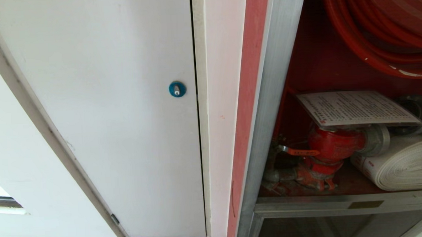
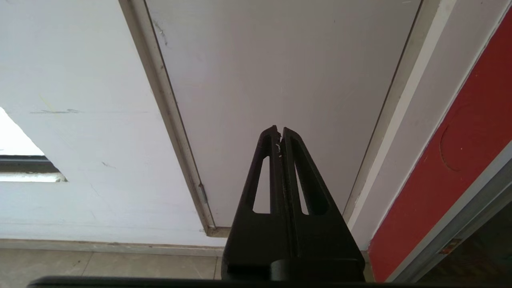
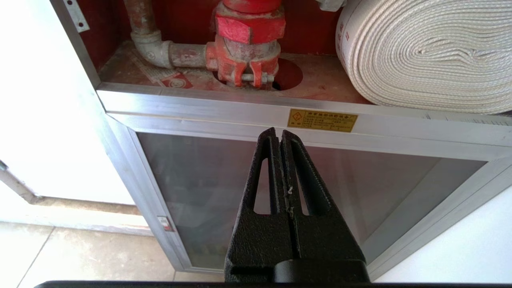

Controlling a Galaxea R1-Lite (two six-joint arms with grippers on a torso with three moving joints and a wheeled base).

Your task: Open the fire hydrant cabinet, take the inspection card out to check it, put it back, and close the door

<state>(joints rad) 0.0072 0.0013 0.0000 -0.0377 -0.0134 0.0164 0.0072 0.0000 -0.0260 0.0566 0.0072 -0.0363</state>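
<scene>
Right gripper [image 3: 280, 134]: fingers pressed together, holding nothing, poised before the lower glass panel [image 3: 224, 192] just below the brass plate [image 3: 322, 120]; the plate's print is illegible. Left gripper [image 2: 279, 131]: fingers together, empty, facing the white panel [image 1: 117, 101] with blue lock [image 1: 177, 89]. Fire hydrant cabinet [image 1: 277, 94]: interior exposed. Inspection card [image 1: 354, 108] lies on the red valve [image 1: 335, 143], fine print unreadable, beside the rolled hose [image 1: 405, 163].

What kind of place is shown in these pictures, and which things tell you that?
Probably a corridor or service area inside a building. A fire hydrant cabinet is set in a white wall, holding a red valve and a white rolled hose. Beside it is a white panel with a blue lock.
</scene>
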